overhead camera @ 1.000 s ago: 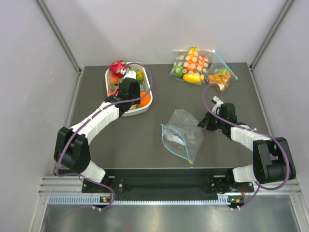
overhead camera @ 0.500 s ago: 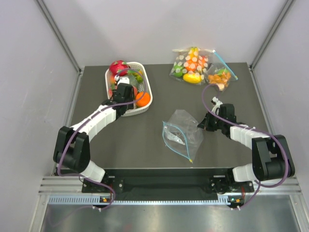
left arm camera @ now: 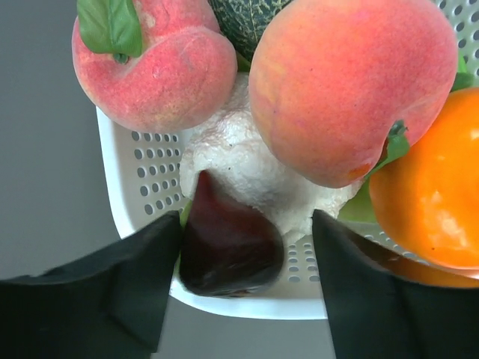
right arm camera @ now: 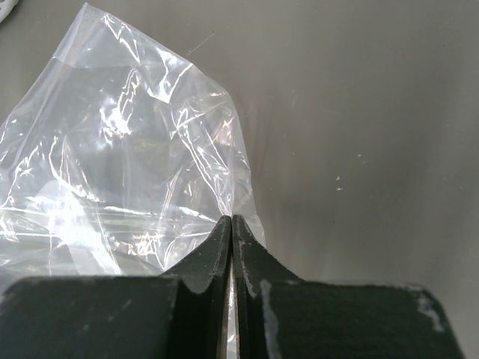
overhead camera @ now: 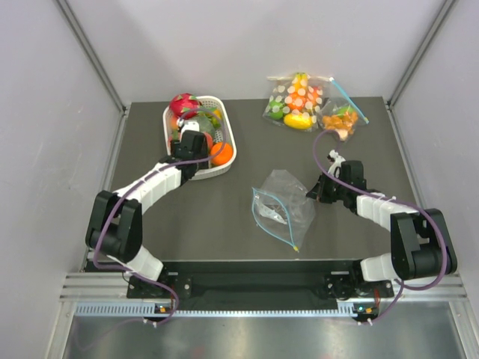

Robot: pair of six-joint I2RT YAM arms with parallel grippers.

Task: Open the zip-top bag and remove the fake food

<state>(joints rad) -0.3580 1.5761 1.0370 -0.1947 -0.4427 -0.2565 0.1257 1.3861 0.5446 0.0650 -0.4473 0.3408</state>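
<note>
Found right gripper (right arm camera: pixel 231 219) pinched shut on crinkly clear teal-zipped plastic bag (right arm camera: pixel 112 164), lying to its left; left gripper (left arm camera: pixel 247 224) spread astride dark red toy fruit (left arm camera: pixel 228 254) in white perforated basket (left arm camera: pixel 135 202).

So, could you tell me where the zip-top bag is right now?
In the top view the zip-top bag lies on the dark table, right of centre in the near half, its right corner pinched in the shut right tool.

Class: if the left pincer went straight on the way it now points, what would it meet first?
Probably the dark red fruit at the near rim of the white basket, though depth is unclear.
</note>
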